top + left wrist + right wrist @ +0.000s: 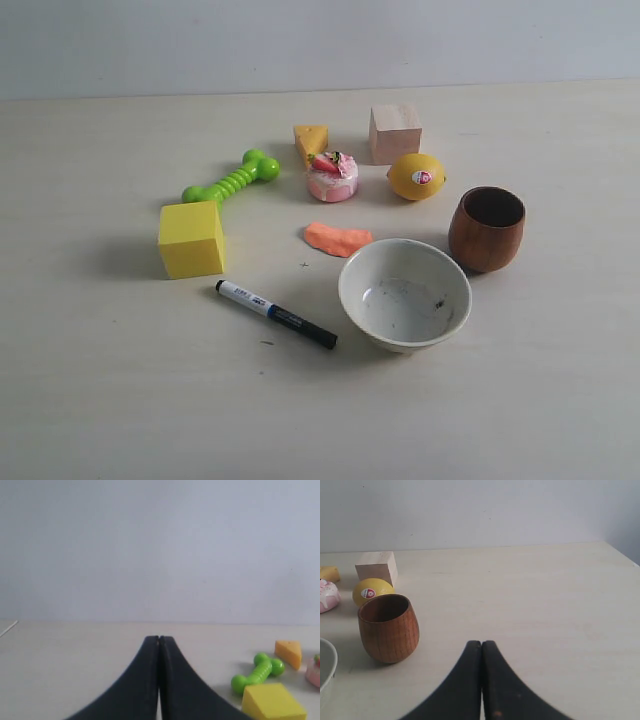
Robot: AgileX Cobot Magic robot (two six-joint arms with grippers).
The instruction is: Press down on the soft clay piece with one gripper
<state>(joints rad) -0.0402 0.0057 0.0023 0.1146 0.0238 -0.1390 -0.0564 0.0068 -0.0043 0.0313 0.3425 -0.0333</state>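
Fingers first: the left fingers (145,680) are pressed flat together with nothing between them; right fingers (495,680) are the same, tips closed on each other, held just above the pale counter (120,380).

The soft clay piece (337,238) is lying flat on the counter about mid-scene, a low orange-salmon blob, way lower than everything around it. Just beside it, toward the front and right, is the white bowl (400,265); looks a bit grubby inside. Behind the clay sits the pink toy cake (332,177) with a strawberry on top; the yellow cheese wedge (311,141) is just behind that. Right of the cake there's a lemon (416,176) with a sticker on it; a plain wooden block (394,133) stands behind the lemon. The brown wooden cup (486,230) is upright, right of the clay and close to the bowl's far edge.

Over on the left, a yellow cube (191,238) sits near the clay's level; a green bone toy (232,180) lies at a slant behind it. A marker (276,314) with a black cap lies diagonally in front, between the cube and the bowl.

From the right wrist view the cup is the closest thing to those fingers; from the left wrist view it's the yellow cube.
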